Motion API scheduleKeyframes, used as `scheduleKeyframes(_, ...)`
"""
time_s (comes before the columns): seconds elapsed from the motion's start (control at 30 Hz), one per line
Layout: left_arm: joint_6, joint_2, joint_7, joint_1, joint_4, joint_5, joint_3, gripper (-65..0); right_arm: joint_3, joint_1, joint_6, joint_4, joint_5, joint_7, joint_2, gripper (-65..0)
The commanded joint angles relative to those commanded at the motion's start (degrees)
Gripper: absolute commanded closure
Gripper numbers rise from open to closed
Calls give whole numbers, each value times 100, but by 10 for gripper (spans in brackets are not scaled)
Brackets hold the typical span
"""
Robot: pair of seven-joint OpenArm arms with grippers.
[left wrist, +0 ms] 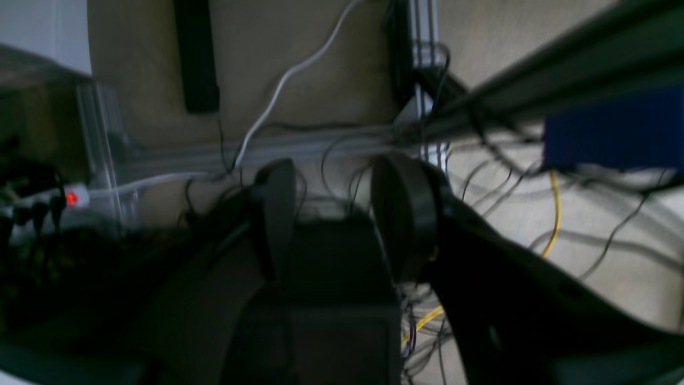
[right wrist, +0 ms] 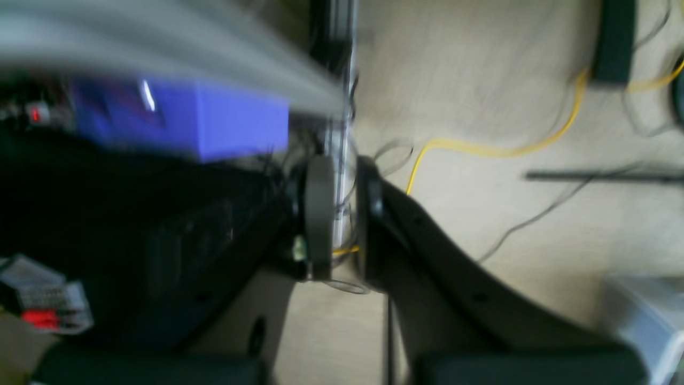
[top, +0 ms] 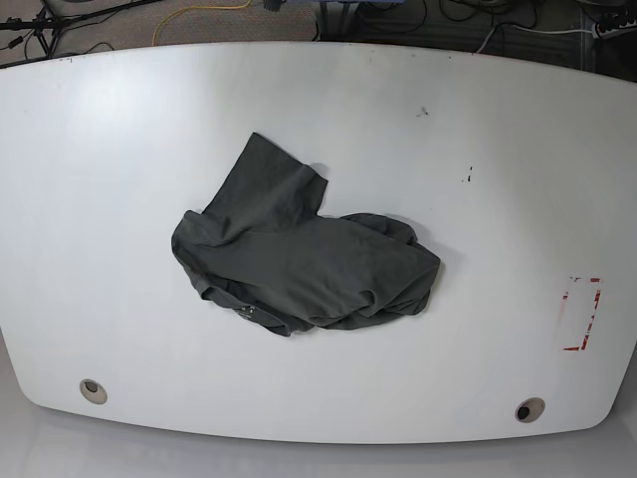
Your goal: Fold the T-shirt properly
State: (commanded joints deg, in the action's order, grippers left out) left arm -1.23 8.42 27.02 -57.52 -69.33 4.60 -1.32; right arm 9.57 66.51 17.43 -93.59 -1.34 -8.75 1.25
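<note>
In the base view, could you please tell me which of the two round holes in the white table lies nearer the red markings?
The hole at the lower right, below the red markings; the other sits at the lower left.

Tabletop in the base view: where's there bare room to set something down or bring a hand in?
The white table is bare left and right of the T-shirt, above it, and below it between the two round holes. The crumpled T-shirt crowds the middle.
</note>
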Motion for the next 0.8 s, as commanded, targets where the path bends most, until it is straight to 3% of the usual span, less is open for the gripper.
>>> scheduleKeyframes(0.8,3,-51,82,-742,-706,-4,716,-244,12,421,-50,-398,111,-108,-96,-64)
